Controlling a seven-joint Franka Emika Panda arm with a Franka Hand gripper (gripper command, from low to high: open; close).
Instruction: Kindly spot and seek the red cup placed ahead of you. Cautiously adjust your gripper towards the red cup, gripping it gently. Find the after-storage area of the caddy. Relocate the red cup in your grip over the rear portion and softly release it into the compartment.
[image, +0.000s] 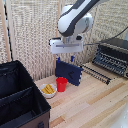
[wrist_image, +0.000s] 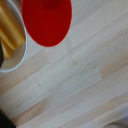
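The red cup (image: 61, 84) stands upright on the wooden table, just beside a small white bowl. My gripper (image: 65, 60) hangs well above the cup, empty, with its two dark-blue fingers apart. The black caddy (image: 35, 112) fills the exterior view's lower left; a divider splits it into two sections, both of which look dark inside. In the wrist view the red cup (wrist_image: 47, 20) shows from above as a red disc at the picture's edge. My fingers do not show in that view.
The white bowl with yellow food (image: 48, 90) touches or nearly touches the cup; it also shows in the wrist view (wrist_image: 10, 42). A flat dark-blue case (image: 70, 73) leans behind the cup. A toaster oven (image: 112, 55) and a wire rack (image: 97, 73) sit at the exterior view's right.
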